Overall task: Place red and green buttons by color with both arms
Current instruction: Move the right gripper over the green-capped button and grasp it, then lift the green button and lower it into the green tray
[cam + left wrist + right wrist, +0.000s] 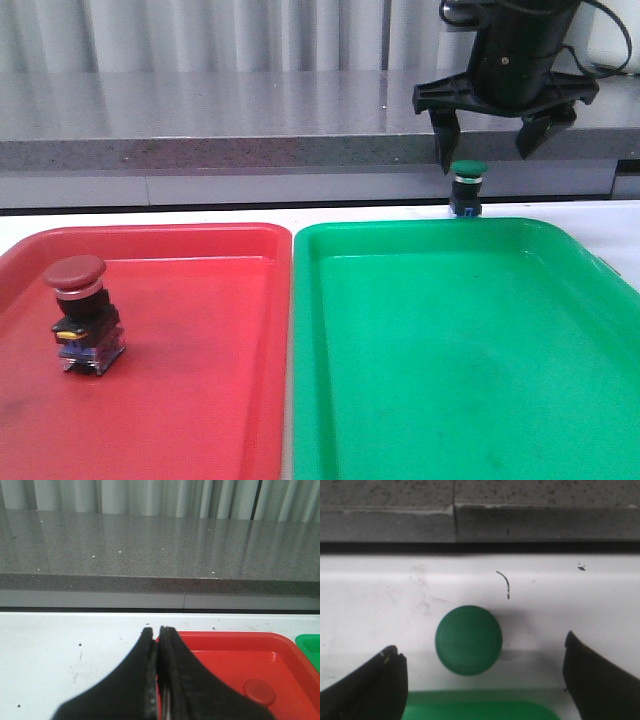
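Red tray (200,400) taken as landmark. It lies on the white table (150,215), nearest the camera on the left. The red button (82,312) stands upright inside it, near its left wall. The green tray (450,400) sits just right of the red tray, rims close together.

Left pincer (158,645): closed, fingers pressed together, holding nothing; it sits over the red tray's far-left corner in the left wrist view.

Beyond the red tray and to its right, the green button (467,187) stands upright on the table, just behind the green tray's far rim and outside it.

Right pincer (484,150): spread wide, poised above the green button, fingers either side, not touching it. The right wrist view confirms clear gaps on both sides of the green cap (468,640).
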Available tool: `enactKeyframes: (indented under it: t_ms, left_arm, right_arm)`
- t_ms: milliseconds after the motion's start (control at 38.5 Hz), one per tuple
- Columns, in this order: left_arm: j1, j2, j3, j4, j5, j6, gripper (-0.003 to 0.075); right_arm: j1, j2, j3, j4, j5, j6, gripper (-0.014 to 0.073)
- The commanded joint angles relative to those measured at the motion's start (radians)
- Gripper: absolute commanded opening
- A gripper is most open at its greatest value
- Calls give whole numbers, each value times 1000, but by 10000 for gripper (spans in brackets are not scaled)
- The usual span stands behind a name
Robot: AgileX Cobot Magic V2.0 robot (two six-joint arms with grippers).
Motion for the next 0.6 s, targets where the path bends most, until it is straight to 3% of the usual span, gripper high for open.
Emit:
enactKeyframes:
  t_ms: [0, 208, 468, 571]
  left_arm:
    - [3, 12, -25, -8, -84, -10, -20]
    - [3, 12, -25, -8, -84, -10, -20]
    - [3, 12, -25, -8, -84, -10, -20]
    - [3, 12, -25, -8, -84, -10, -20]
  right_arm:
    - [-14, -22, -69, 19, -42, 11, 644]
    - [-23, 42, -133, 59, -34, 11, 635]
    - [-23, 60, -167, 88, -2, 11, 360]
    - [-23, 60, -177, 88, 0, 11, 292]
